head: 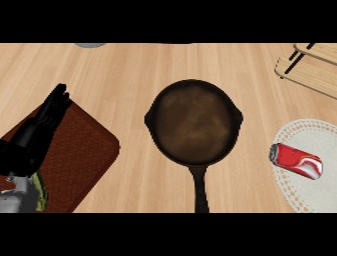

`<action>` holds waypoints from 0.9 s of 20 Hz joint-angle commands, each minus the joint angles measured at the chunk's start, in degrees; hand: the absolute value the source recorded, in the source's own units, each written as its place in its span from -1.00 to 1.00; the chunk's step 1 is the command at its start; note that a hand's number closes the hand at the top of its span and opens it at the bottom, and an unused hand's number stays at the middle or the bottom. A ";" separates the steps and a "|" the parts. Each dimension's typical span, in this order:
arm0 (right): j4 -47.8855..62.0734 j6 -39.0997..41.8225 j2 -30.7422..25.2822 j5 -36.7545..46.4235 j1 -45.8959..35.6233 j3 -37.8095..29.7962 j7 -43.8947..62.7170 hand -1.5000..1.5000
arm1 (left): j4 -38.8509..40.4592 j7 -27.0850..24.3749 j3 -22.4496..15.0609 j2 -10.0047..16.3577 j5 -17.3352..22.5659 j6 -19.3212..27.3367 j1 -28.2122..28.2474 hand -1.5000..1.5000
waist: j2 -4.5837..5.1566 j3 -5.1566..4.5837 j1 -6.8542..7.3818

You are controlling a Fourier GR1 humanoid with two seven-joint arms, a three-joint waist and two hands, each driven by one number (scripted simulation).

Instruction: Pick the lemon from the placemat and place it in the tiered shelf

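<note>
My left hand (pixel 34 132) hovers over the dark brown placemat (pixel 90 150) at the left, with straight fingers pointing up the view and the thumb spread to the left. It holds nothing that I can see. A thin olive-yellow sliver (pixel 40 192) shows beside my wrist, mostly hidden by the forearm; I cannot tell whether it is the lemon. The wooden tiered shelf (pixel 326 70) stands at the far right corner, well away from the hand. My right hand is out of view.
A black frying pan (pixel 193 122) lies in the middle of the counter, its handle pointing towards me. A red can (pixel 296 161) lies on its side on a round white placemat (pixel 326 135) at the right. A grey object (pixel 91 45) peeks in at the far edge.
</note>
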 commanded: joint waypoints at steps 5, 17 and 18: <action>10.13 0.36 -0.12 -3.90 -2.03 -3.41 -8.96 1.00 | -0.42 1.98 -0.70 -0.76 -1.32 1.32 -2.02 0.00 | 0.22 0.05 0.36; 16.76 9.26 -2.74 -5.27 -0.03 -4.41 -15.11 1.00 | 0.50 0.91 -0.19 -0.90 -0.86 0.68 -2.23 0.00 | 0.18 0.05 0.16; 16.31 8.53 -3.31 -5.12 -0.10 -4.51 -13.17 1.00 | 0.13 -0.80 0.52 -0.03 -0.42 -0.41 -0.01 0.00 | 0.09 0.04 0.19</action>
